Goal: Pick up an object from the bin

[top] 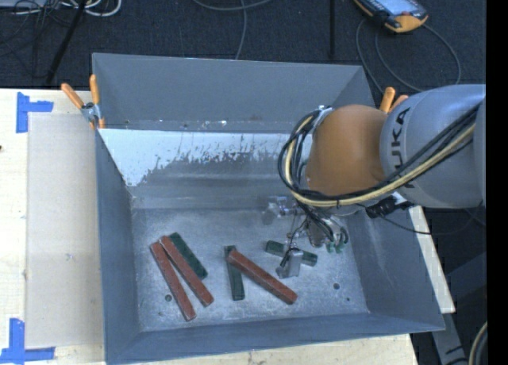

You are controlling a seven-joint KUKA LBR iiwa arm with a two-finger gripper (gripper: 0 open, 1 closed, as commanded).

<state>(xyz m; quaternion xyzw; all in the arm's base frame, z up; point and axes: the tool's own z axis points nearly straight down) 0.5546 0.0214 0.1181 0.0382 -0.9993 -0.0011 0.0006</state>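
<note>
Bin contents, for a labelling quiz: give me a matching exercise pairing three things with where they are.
1. two red-brown sticks side by side
2. single red-brown stick
3. gripper

A. at a short dark green piece, right of centre
B. left part of the bin floor
C. centre, beside a dark green stick

Pairs: 1-B; 2-C; 3-A

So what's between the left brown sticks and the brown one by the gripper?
Camera view: a dark green stick beside the left pair, another green stick by the single brown stick.
</note>
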